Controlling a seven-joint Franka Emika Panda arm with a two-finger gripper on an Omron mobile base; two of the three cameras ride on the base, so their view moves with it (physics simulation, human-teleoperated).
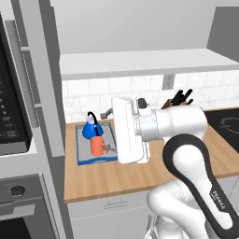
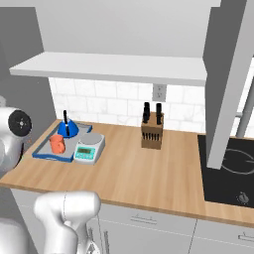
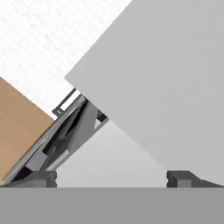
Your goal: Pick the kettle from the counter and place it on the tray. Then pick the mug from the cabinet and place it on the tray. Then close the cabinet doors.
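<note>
My pincer stands wide open and empty: its two small dark tips rise far apart at the bottom of the hand view, with a flat, smooth grey panel close ahead of them, a pale tiled wall off to one side and a wedge of brown wood beyond.

The tray is my landmark. It is a flat grey rectangle with a raised blue rim, lying on the counter, a long light-brown top with plank grain, near the counter's left end and close to the white tiled backsplash. The kettle sits on the tray at its back, toward the wall: squat, dome-shaped, glossy bright blue, with a thin black arched handle. The mug, a plain orange cylinder, stands on the tray in front of the kettle, close beside it; whether they touch I cannot tell.

In the right base view a small white-and-green kitchen scale rests just beside the tray's right edge. Further right of the tray, well apart, a brown wooden knife block with black handles stands near the wall. Above the tray runs the pale flat inside floor of the cabinet, and in that view a grey door panel hangs open, far right of the tray.
</note>
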